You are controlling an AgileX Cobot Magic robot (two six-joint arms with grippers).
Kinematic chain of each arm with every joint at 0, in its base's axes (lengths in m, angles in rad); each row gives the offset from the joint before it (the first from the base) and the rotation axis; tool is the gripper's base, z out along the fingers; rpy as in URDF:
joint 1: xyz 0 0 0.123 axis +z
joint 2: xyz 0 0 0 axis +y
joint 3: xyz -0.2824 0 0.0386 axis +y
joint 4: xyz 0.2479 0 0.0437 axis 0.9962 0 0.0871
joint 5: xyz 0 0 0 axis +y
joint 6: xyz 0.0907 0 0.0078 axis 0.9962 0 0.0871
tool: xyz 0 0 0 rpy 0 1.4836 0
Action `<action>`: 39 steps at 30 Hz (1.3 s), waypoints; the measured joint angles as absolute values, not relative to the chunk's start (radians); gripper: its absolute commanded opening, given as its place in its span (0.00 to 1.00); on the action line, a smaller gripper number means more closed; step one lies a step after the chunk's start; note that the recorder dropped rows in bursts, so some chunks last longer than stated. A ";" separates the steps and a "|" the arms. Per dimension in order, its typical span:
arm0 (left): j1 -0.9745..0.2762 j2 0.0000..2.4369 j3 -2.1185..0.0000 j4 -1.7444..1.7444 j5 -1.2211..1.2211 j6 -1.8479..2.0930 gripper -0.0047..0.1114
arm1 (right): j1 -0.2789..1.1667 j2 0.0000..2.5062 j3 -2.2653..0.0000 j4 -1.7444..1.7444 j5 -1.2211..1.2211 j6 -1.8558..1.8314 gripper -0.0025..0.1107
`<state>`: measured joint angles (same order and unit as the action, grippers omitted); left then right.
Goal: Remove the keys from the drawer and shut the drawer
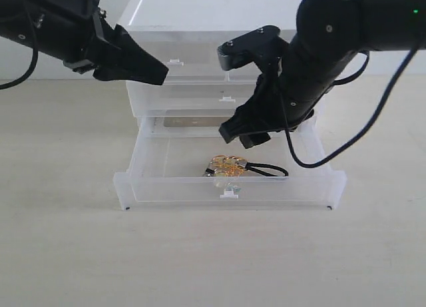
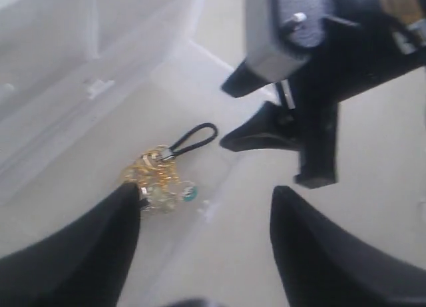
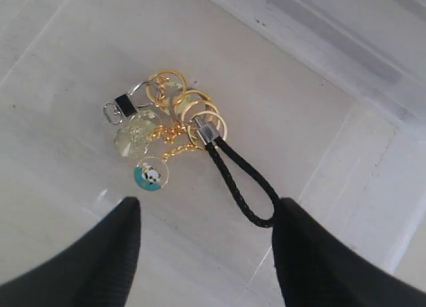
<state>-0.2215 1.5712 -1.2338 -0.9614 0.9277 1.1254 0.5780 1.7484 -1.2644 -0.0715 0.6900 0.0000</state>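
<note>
The keys lie on the floor of the pulled-out drawer, lower centre of the exterior frame, close to its front wall. The right tool hangs just above them, not touching, its 2 black tapered fingers spread wide with nothing between. The left tool is also wide and empty, upper left beside the cabinet. Gold rings, a silver clasp, a braided black cord loop, all on translucent white plastic.

Seen from across the room: a white plastic cabinet stands on a pale beige table, its wide middle drawer and upper-left drawer pushed in.
</note>
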 measured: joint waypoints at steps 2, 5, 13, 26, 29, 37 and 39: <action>-0.221 1.569 -1.223 -1.010 0.968 1.125 0.51 | 0.578 1.785 -1.307 -0.062 0.712 -0.021 0.47; -0.221 1.566 -1.209 -1.063 1.016 1.137 0.51 | 0.576 1.832 -1.329 -0.047 0.720 -0.050 0.47; -0.221 1.555 -1.197 -1.124 1.030 1.185 0.51 | 0.576 1.944 -1.333 -0.032 0.671 -0.098 0.47; -0.197 1.555 -1.197 -1.124 1.030 1.197 0.51 | 0.568 1.989 -1.333 -0.014 0.615 -0.056 0.47; -0.197 1.555 -1.197 -1.126 1.030 1.197 0.51 | 0.562 2.011 -1.334 -0.010 0.612 -0.056 0.47; -0.197 1.555 -1.197 -1.132 1.030 1.197 0.51 | 0.553 2.037 -1.334 0.008 0.580 -0.052 0.47; -0.197 1.555 -1.197 -1.132 1.030 1.197 0.51 | 0.553 2.037 -1.334 0.009 0.566 -0.052 0.47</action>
<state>-0.1973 1.5546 -1.1970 -1.1320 1.0301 1.1973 0.5534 2.0366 -1.3342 0.0093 0.5661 -0.0517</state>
